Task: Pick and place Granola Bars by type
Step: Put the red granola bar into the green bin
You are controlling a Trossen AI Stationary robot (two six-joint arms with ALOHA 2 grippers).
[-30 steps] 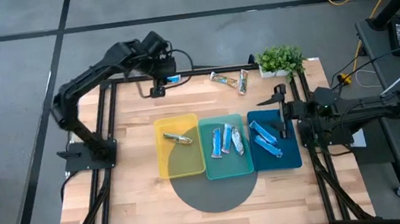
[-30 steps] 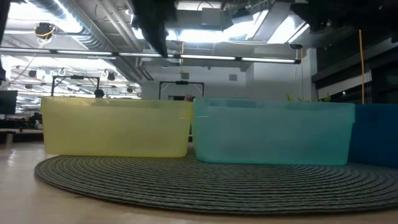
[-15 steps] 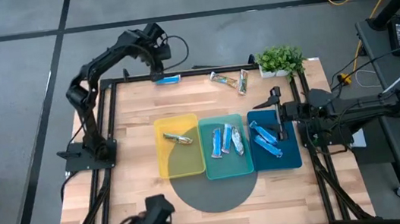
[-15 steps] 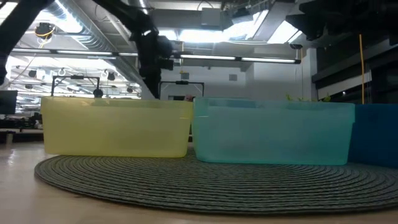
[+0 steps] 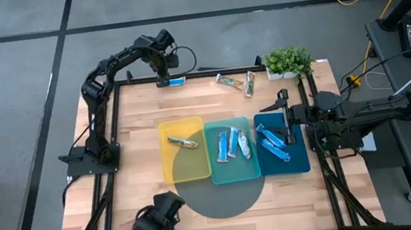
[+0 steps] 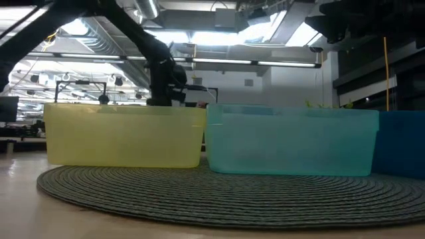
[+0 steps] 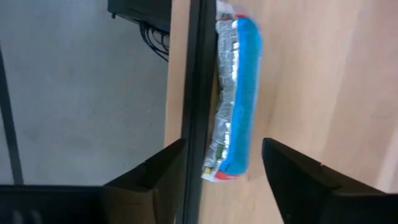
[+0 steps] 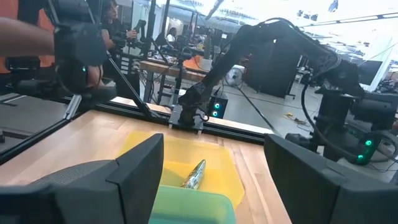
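A bright blue granola bar (image 7: 235,93) lies flat on the wood at the table's far edge, one long side against the black frame rail. My left gripper (image 7: 224,180) is open above it, one finger on each side of the bar's end, touching nothing; the high view shows this gripper (image 5: 161,75) beside the bar (image 5: 176,81). My right gripper (image 8: 214,180) is open and waits over the dark blue tray (image 5: 304,166). A tan bar (image 5: 184,142) lies in the yellow tray, blue-and-white bars (image 5: 232,143) in the teal tray, and blue bars (image 5: 273,142) in the dark blue tray.
Two more wrapped bars (image 5: 237,82) lie near the far edge, beside a potted plant (image 5: 288,61). The three trays sit side by side on a round grey mat (image 5: 223,195). A dark object (image 5: 152,227) shows at the table's near edge. People stand in the room behind.
My left arm has folded back toward the table's far edge and come down, bringing its gripper low over the blue bar by the rail. The bar has stayed in place. A dark object has come into view at the table's near edge.
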